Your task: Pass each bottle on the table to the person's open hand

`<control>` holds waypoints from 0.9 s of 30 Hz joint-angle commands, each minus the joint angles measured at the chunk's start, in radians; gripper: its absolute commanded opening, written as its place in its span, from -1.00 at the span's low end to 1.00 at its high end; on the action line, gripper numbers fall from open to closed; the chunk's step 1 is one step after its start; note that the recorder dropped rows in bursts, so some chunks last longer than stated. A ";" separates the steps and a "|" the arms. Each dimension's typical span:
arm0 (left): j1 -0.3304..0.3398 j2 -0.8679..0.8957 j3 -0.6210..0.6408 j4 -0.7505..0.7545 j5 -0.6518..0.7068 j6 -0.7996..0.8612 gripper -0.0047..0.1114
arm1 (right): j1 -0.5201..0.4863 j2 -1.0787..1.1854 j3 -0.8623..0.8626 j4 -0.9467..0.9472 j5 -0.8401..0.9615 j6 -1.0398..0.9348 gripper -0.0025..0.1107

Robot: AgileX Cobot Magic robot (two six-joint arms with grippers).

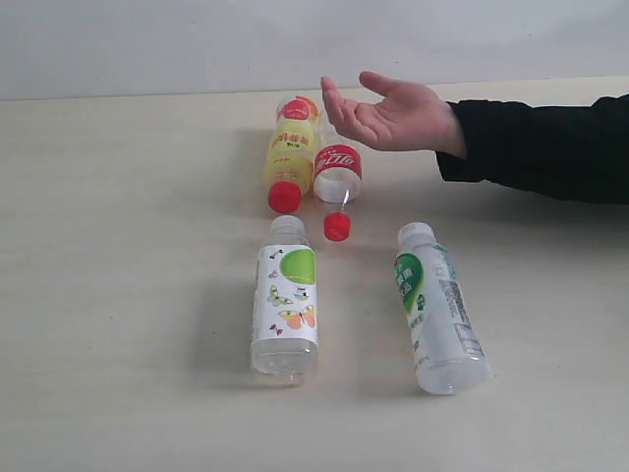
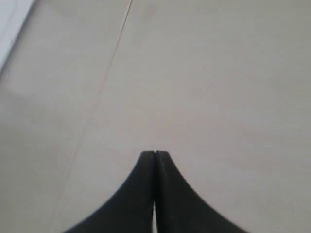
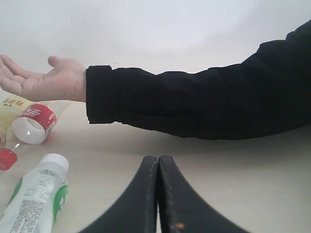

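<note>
Four bottles (image 1: 285, 310) lie flat — open hand (image 1: 393, 116) seemingly hovers nearby.

A plain, pale grey wall (image 1: 147, 44) stands behind the beige table (image 1: 98, 246), under soft, even light.

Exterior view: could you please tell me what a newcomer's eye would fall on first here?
The open hand, palm up in a black sleeve, hovers over the far side of the table. Close by it lie the yellow bottle and red-label bottle, side by side; nearer the camera lie the left green bottle and right green bottle, apart.
</note>
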 commanded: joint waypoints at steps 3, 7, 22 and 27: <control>-0.004 0.000 -0.166 -0.879 0.306 0.622 -0.92 | -0.004 0.002 0.004 -0.006 -0.009 -0.001 -0.96; -0.152 0.005 -0.218 -1.108 0.385 0.635 -0.92 | -0.004 0.002 0.004 -0.006 -0.009 -0.001 -0.96; -0.660 0.380 -0.553 -1.118 0.242 0.419 -0.17 | -0.004 0.002 0.004 -0.006 -0.009 -0.001 -0.96; -0.664 0.432 -0.555 -1.120 0.210 0.405 0.12 | -0.004 0.002 0.004 -0.006 -0.009 -0.001 -0.96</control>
